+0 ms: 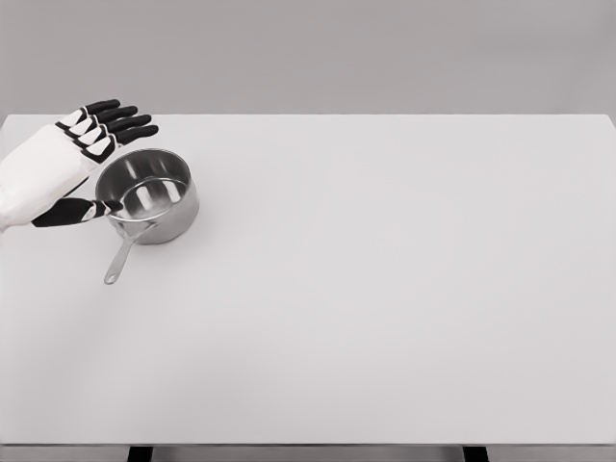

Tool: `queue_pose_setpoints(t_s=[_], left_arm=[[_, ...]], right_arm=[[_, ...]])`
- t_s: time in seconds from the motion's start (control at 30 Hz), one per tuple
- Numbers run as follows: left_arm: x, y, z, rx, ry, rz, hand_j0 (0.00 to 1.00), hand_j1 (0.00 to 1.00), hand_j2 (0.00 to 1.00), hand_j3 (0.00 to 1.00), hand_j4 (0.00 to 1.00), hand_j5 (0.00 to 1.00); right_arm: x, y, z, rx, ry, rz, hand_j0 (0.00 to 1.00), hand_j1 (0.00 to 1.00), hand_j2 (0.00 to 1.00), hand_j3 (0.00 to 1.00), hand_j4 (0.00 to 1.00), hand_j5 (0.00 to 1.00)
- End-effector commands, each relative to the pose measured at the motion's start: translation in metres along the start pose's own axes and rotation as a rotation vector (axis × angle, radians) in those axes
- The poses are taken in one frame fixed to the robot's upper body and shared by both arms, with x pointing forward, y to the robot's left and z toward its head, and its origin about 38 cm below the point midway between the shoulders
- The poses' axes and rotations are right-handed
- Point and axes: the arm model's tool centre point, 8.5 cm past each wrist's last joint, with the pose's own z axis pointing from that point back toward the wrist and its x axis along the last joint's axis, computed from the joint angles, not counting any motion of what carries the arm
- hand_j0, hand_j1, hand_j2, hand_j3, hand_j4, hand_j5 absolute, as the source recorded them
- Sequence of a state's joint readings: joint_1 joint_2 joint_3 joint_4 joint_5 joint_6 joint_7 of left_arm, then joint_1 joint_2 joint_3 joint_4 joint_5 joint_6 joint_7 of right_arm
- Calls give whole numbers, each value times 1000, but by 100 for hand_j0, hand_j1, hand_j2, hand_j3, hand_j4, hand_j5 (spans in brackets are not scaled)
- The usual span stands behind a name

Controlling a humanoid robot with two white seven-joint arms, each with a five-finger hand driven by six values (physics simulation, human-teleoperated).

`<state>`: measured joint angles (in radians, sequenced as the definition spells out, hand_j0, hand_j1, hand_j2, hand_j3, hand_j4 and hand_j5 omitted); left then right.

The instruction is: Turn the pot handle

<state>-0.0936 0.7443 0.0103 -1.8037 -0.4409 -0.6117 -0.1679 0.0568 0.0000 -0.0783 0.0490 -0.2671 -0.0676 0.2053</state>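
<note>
Head view shows the left hand [60, 164] at the table's far left, its four black-tipped fingers [114, 123] spread and extended, holding nothing. They reach just past the far-left rim of a steel saucepan [152, 197]. Below them the thumb [82, 210] points at the pan's near-left wall, its tip touching or nearly touching the rim. The pan's handle [120, 258] slants down-left, below the thumb. Around everything lies the white table [385, 289].

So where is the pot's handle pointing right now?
In the head view, the handle points toward the table's near-left, below the pot, beside the left hand.
</note>
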Motion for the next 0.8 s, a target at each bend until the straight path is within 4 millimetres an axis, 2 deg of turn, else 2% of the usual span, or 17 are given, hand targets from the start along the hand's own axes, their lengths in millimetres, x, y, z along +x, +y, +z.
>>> queue_pose_setpoints(t_s=[0.0,0.23,0.4,0.5,0.77], left_arm=[[0,1,0,3,0,3,100,100,100,100,100,100],[0,-1,0,-3,0,3,100,100,100,100,100,100],[7,-19,-5,-64,-13,-30,100,100,100,100,100,100],[18,-37,-14,-96,-53,3,100,100,100,100,100,100],[39,-61,-31,-135,-131,52,100,100,100,100,100,100]], right_arm=[[0,0,0,0,-1,0,100,100,100,100,100,100],[0,0,0,0,0,0,100,100,100,100,100,100],[0,0,0,0,0,0,100,100,100,100,100,100],[0,0,0,0,0,0,100,100,100,100,100,100],[0,0,0,0,0,0,100,100,100,100,100,100]])
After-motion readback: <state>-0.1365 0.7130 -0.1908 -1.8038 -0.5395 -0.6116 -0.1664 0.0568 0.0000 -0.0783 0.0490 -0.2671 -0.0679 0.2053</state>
